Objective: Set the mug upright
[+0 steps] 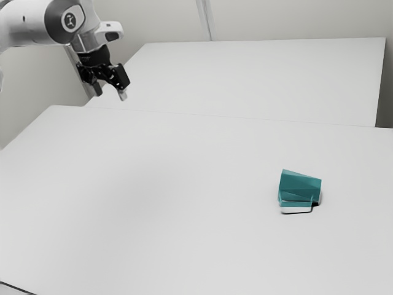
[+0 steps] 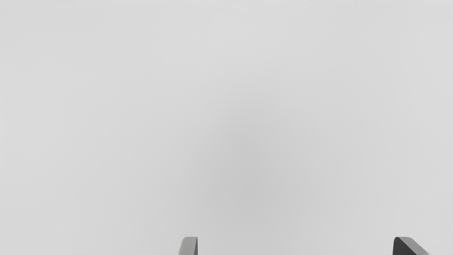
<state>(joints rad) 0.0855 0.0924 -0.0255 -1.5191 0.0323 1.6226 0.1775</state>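
My gripper (image 1: 110, 95) hangs above the table at the upper left of the exterior view, well apart from the mug. In the wrist view the gripper (image 2: 295, 244) is open, its two fingertips wide apart with only bare table surface beyond them. The teal mug (image 1: 299, 187) lies on its side on the table, toward the exterior view's right. A handle outline, pale inside, shows along its lower side in that view. Which end is the mug's opening I cannot tell.
The white table (image 1: 153, 203) spreads beneath the arm and the mug. Behind it in the exterior view stands a white panel-like surface (image 1: 258, 80), with grey walls around. A thin dark line crosses the lower left corner.
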